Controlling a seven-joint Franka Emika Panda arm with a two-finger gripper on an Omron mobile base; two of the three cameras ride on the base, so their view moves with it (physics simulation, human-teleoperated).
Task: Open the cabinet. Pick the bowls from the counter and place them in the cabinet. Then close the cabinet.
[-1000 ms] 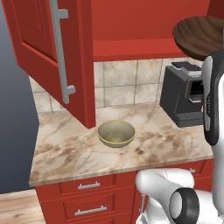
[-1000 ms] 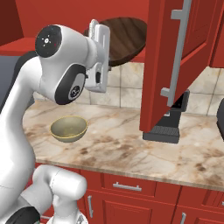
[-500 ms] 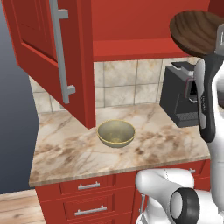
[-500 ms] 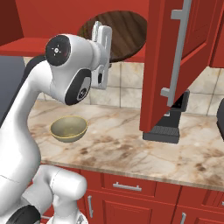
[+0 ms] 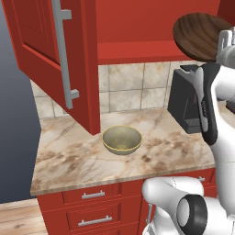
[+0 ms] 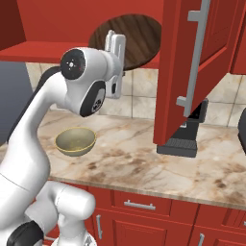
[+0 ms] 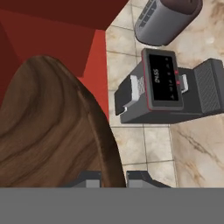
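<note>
Cabinet [image 5: 55,59] standing open; claw [image 7: 113,178] is gripping the wooden bowl [image 6: 129,41] at shelf height; olive bowl [image 5: 121,139] is waiting on the surface [image 5: 151,151].

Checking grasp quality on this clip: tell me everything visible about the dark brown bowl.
The dark brown bowl is round, wood-grained and looks wooden. It is held up at the open cabinet, tipped on edge, well above the counter. The gripper is shut on its rim, one fingertip on each side of the wall. Nothing else touches it.
</note>
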